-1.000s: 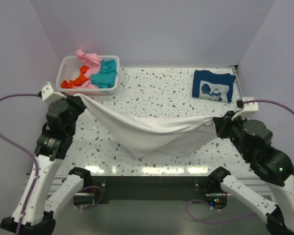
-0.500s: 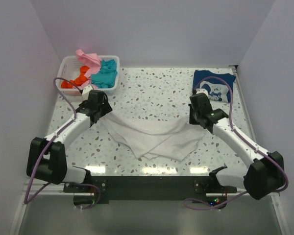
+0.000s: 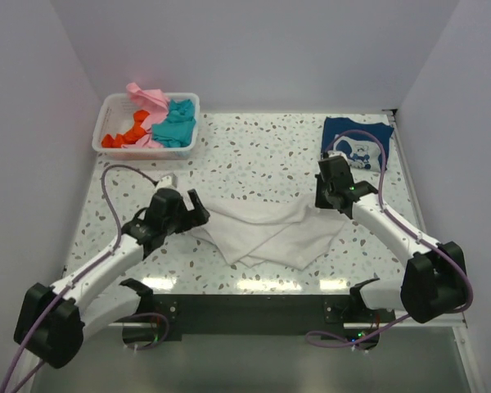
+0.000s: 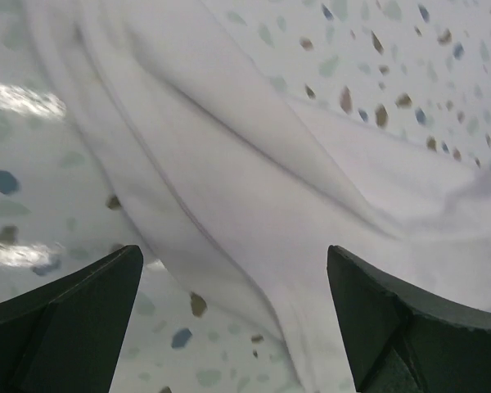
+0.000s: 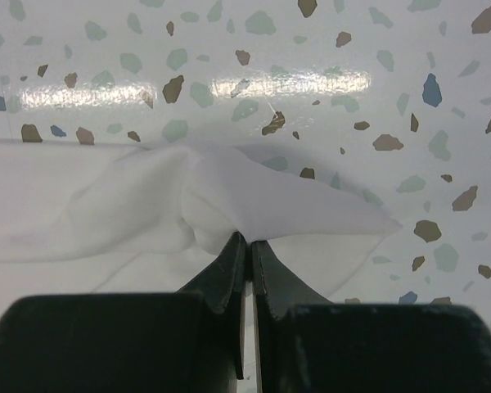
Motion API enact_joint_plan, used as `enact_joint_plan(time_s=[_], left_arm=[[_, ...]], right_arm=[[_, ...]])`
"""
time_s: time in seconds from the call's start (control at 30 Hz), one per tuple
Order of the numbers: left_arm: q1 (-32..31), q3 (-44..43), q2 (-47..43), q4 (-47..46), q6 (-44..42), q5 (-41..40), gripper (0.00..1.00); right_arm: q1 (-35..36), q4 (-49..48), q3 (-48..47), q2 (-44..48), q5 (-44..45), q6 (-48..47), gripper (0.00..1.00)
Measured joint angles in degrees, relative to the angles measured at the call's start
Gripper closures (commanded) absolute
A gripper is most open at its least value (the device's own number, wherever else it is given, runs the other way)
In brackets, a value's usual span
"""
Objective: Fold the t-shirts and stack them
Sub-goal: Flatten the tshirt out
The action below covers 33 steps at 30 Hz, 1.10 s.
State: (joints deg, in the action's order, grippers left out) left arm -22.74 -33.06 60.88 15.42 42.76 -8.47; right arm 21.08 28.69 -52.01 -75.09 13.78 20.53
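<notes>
Far left, basket (image 3: pixel 96 135) w/ pink t-shirt (image 3: pixel 147 97), orange t-shirt (image 3: pixel 123 135) & teal t-shirt (image 3: pixel 177 124) inside. L end effector (image 3: pixel 198 206) spread wide, empty, at left edge of white t-shirt (image 3: pixel 266 233), crumpled mid-desk (image 3: pixel 254 155). R end effector (image 5: pixel 245 241) pinched tight on its right corner. Folded navy t-shirt (image 3: pixel 356 143) far right

right claw (image 5: pixel 247 238) pinching white t-shirt (image 5: pixel 106 205), speckled table (image 5: pixel 229 41)

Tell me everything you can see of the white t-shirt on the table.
The white t-shirt is plain, soft, thin-looking cloth with no print. It lies crumpled and loosely doubled over, with long creases, on the speckled table between the two arms. The right gripper is shut on a pinch of its right edge; the left gripper stands open over its left side, holding nothing.
</notes>
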Motion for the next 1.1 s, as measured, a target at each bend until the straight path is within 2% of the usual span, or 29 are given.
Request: enact_joint_plan(time_s=[0.1,0.23,0.37,0.43,0.57,0.73,1.1], left_arm=[[-6.95,6.14,-7.93,0.09,3.39,4.70,0.00],[-12.55,15.61,-17.38,0.98,9.64,9.62,0.00],[-16.98,20.46,-21.16,0.44,14.32,11.87,0.02],[-18.86,20.65,-19.87,-1.73,15.63,12.63,0.06],[-22.67,19.26,-11.74,-7.39,16.68,13.33,0.24],[-26.21,15.30,-2.82,-9.29,16.00,12.90,0.32],[-28.83,12.83,2.12,-9.77,13.22,10.60,0.44]], right_arm=[[-0.04,-0.04,0.28,0.00,0.02,0.02,0.98],[-0.04,-0.07,0.68,0.02,0.11,0.00,0.98],[-0.04,-0.07,0.90,0.04,0.17,0.00,0.98],[-0.07,-0.07,0.92,0.04,0.17,0.00,0.98],[-0.07,-0.04,0.94,0.07,0.22,0.00,0.98],[-0.11,0.00,0.94,0.24,0.26,-0.02,0.98],[-0.11,-0.04,1.60,0.50,0.17,-0.04,0.98]])
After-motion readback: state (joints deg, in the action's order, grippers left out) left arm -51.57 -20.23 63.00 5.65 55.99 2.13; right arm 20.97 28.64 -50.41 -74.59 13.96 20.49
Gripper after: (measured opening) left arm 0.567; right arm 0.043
